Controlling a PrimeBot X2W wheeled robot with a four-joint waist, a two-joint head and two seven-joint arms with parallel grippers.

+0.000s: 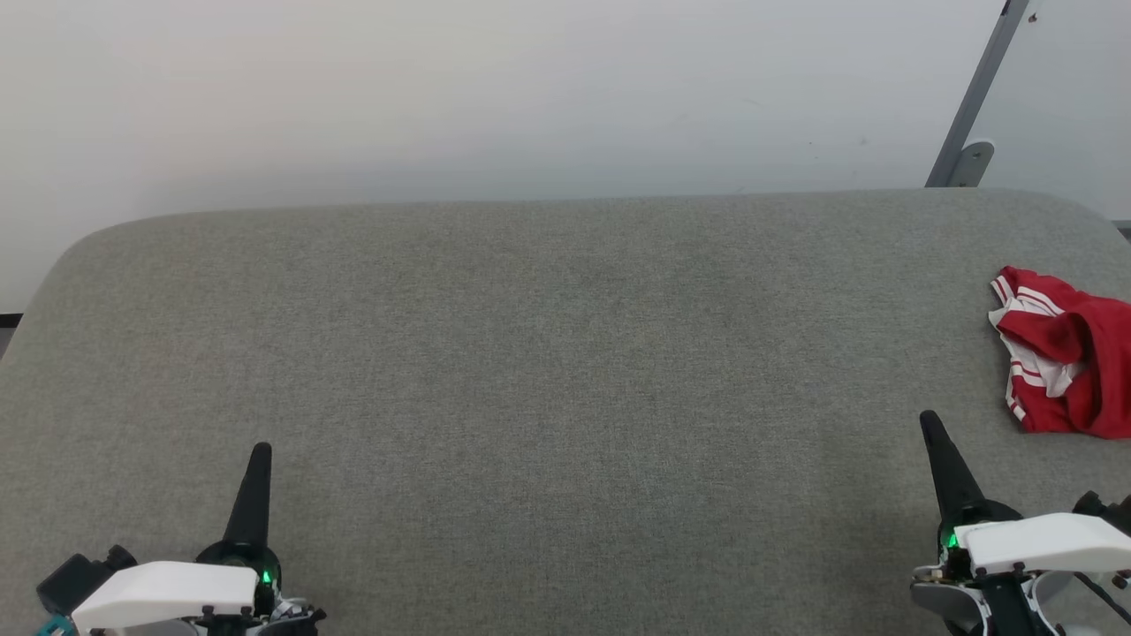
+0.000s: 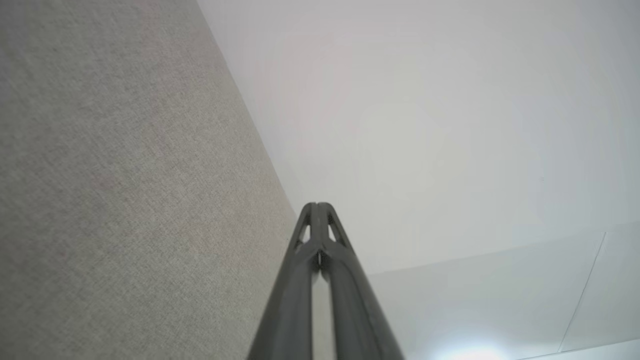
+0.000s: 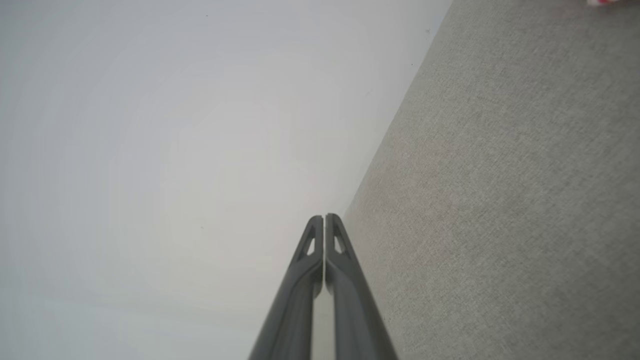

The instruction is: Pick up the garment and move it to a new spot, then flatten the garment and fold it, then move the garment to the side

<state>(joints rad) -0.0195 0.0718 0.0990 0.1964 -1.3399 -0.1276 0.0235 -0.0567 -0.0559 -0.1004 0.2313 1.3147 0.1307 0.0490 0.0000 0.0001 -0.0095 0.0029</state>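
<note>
Garment (image 1: 1065, 353) heaped on padded surface (image 1: 565, 353), at far right edge. Right gripper (image 1: 928, 418) near it, to its left, closer to robot. Left gripper (image 1: 261, 450) well apart, over near-left corner. Wall (image 1: 442, 88) behind surface.

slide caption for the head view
Crumpled red-and-white garment at the right edge of the grey fabric surface; left gripper and right gripper shut, empty, clear of it.
</note>
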